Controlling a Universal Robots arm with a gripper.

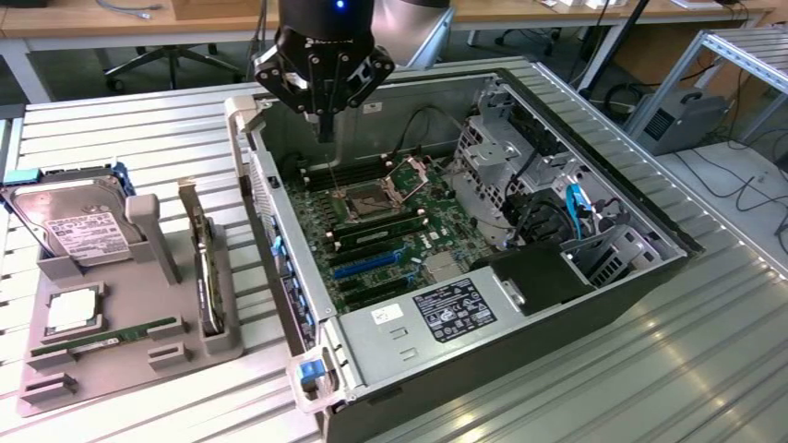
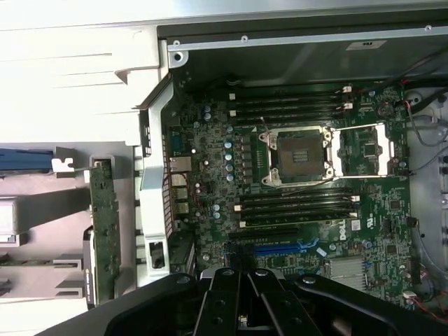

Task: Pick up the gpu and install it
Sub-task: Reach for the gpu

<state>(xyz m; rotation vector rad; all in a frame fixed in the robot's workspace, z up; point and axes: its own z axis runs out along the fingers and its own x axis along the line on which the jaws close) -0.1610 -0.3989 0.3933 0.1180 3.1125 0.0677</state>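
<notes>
Here, case wall between closed gripper and gpu in its holder.

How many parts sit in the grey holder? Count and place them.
4. Hard drive at the holder's far end; square silver chip nearer the camera; green RAM stick along the near edge; gpu upright on edge, beside the case. Nothing seems hidden.

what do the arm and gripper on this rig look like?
The gripper is black, with angular linkage fingers, visible pivot bolts and narrow tapered tips. A blue light glows on its body. The arm above is a smooth silver-grey tube.
</notes>
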